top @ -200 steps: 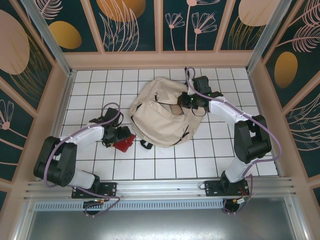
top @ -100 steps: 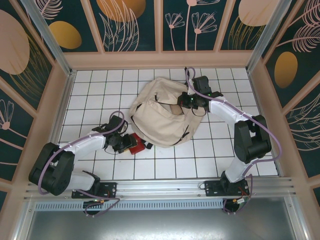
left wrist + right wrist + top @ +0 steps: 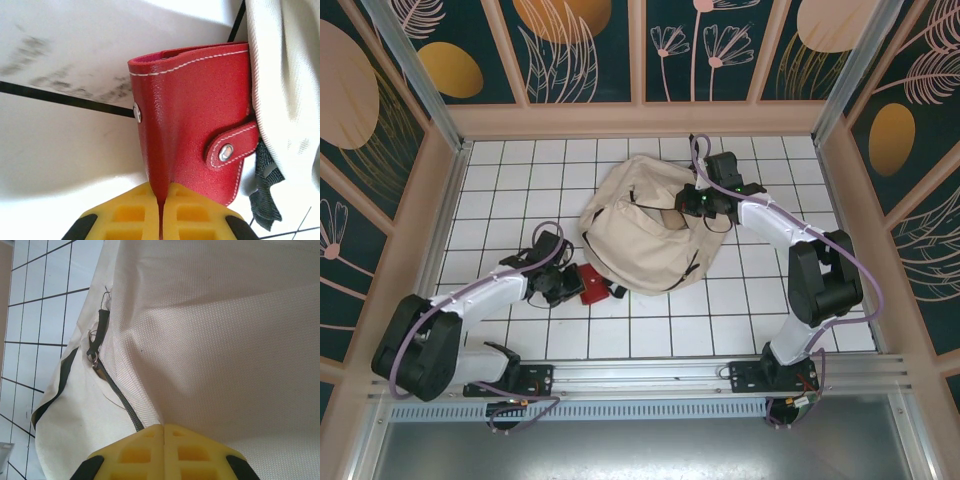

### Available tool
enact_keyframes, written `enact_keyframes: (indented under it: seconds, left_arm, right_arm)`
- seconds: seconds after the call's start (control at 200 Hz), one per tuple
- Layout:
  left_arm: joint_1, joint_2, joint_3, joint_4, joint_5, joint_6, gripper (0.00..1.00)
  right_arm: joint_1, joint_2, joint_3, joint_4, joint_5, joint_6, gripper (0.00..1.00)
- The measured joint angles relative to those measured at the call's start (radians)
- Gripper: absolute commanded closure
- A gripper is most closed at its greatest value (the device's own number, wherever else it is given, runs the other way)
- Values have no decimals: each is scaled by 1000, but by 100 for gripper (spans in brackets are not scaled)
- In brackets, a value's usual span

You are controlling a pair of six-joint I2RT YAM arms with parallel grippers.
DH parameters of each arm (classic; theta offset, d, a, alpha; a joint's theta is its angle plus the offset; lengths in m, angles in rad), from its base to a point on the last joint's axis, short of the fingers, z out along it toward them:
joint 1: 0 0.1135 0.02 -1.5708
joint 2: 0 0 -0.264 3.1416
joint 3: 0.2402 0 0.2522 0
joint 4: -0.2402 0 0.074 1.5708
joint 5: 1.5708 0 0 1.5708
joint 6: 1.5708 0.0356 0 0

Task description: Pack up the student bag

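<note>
Counter [image 3: 500,190]: white tiles with dark grout. We see the load sitting mid-field, toward the back.
Student bag [image 3: 640,225]: a slumped cream heap at the centre of the counter. We read the shadowed gap on its right side as the mouth.
Right pincer [image 3: 164,432]: fingers pressed together on a fold of bag cloth just beside the zipper [image 3: 117,400]. We judge it is holding the mouth up.
Left pincer [image 3: 160,200]: clamped on the lower edge of the red wallet [image 3: 190,120], low over the tiles at the bag's near-left edge.
Red wallet: held on edge, snap tab [image 3: 227,150] fastened, its side just beside the bag cloth. We cannot tell whether they touch.
Black strap [image 3: 262,200]: loose webbing lying by the wallet's corner.
Step, as we judge it: carry the wallet to the mouth.
How to do it well: we would lift first to clear the strap, travel over the bag rather than push into its flank, keep the right side taut so the gap stays wide, and release only once the wallet is well inside.
</note>
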Motion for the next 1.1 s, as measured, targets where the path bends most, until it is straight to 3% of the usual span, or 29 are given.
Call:
enact_keyframes:
  seconds: [0.17, 0.27, 0.445, 0.706, 1.101]
  left_arm:
    - [14, -101, 108, -146, -177, 1, 100]
    - [16, -156, 166, -147, -204, 21, 100]
    - [-6, -169, 206, 12, -95, 40, 100]
    - [-110, 39, 248, 269, 94, 38, 100]
    - [-153, 336, 346, 371, 190, 9, 100]
  right_arm:
    - [0, 0, 0, 0, 2, 0, 100]
    - [0, 0, 0, 0, 2, 0, 100]
    - [0, 0, 0, 0, 0, 3, 100]
    - [0, 0, 4, 0, -7, 8, 100]
    - [0, 0, 43, -11, -37, 19, 100]
